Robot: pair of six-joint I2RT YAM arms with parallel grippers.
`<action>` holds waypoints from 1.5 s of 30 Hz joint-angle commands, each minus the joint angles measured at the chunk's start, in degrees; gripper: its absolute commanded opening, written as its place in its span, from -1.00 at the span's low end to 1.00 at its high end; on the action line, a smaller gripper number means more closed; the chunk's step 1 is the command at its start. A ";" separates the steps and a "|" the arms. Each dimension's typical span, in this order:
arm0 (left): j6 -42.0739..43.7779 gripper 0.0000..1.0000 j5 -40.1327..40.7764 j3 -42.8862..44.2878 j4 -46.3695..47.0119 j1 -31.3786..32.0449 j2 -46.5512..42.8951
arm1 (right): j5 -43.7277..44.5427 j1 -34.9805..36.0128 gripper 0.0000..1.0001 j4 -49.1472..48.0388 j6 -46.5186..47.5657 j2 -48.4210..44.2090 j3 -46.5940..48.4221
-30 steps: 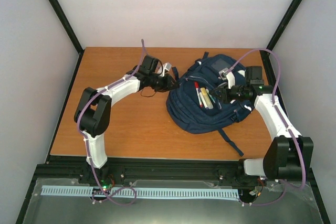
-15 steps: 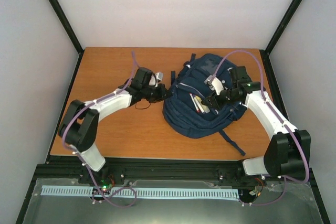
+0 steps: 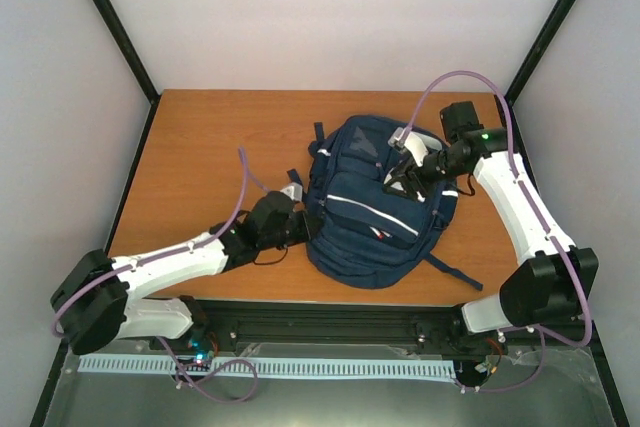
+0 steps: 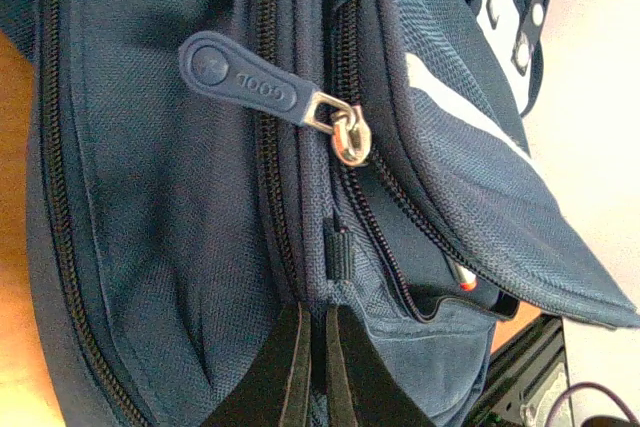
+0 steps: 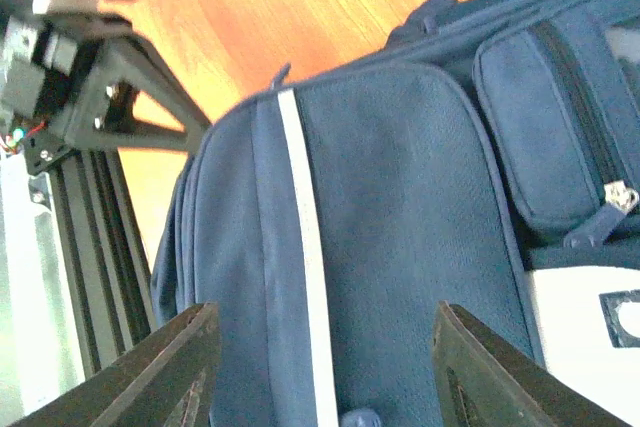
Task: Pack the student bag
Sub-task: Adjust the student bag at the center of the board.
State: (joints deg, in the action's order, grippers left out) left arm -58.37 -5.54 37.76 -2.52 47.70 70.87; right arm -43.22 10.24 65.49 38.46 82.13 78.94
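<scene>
The student bag (image 3: 372,209), navy with thin white stripes, lies in the middle of the table with its front up. My left gripper (image 3: 305,227) is shut on a fold of fabric at the bag's left edge. In the left wrist view the fingertips (image 4: 292,372) pinch a seam below a zip with a blue rubber pull (image 4: 240,77). A red-tipped pen (image 4: 466,283) shows in the pocket's gap. My right gripper (image 3: 402,175) hovers open over the bag's back right. Its wide-apart fingers (image 5: 180,372) straddle a white stripe (image 5: 305,247) with nothing between them.
The wooden table (image 3: 200,147) is bordered by a black rail (image 3: 330,312) at its near edge. A dark strap (image 3: 447,269) trails from the bag's front right toward that edge. The rig's black frame (image 5: 95,97) appears in the right wrist view.
The left arm has swung toward the near edge, dragging the bag with it. The pocket with the pens has closed over. My right gripper has opened and let go of the bag.
</scene>
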 commanded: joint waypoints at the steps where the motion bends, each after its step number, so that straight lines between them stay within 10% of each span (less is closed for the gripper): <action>1: -3.51 -0.98 7.31 -3.25 5.82 6.40 -3.04 | 0.60 4.83 0.17 -3.81 -4.53 -1.15 -0.63; 13: -6.35 -0.98 13.53 -11.41 10.37 7.67 -10.13 | 15.82 23.54 -0.24 -11.47 -11.58 8.73 7.40; 31: -4.83 -0.98 16.80 -16.43 14.25 7.62 -18.70 | 19.63 35.12 -0.05 4.22 -14.57 37.11 31.61; 45: -6.30 -0.98 19.48 -18.53 12.62 7.67 -21.42 | 13.19 37.57 -0.92 4.91 -12.23 33.72 32.11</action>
State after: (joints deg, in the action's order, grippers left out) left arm -64.47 9.43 19.53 7.55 54.78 51.90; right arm -27.42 47.27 68.99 25.63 119.28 110.80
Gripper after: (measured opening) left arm 0.031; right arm 0.069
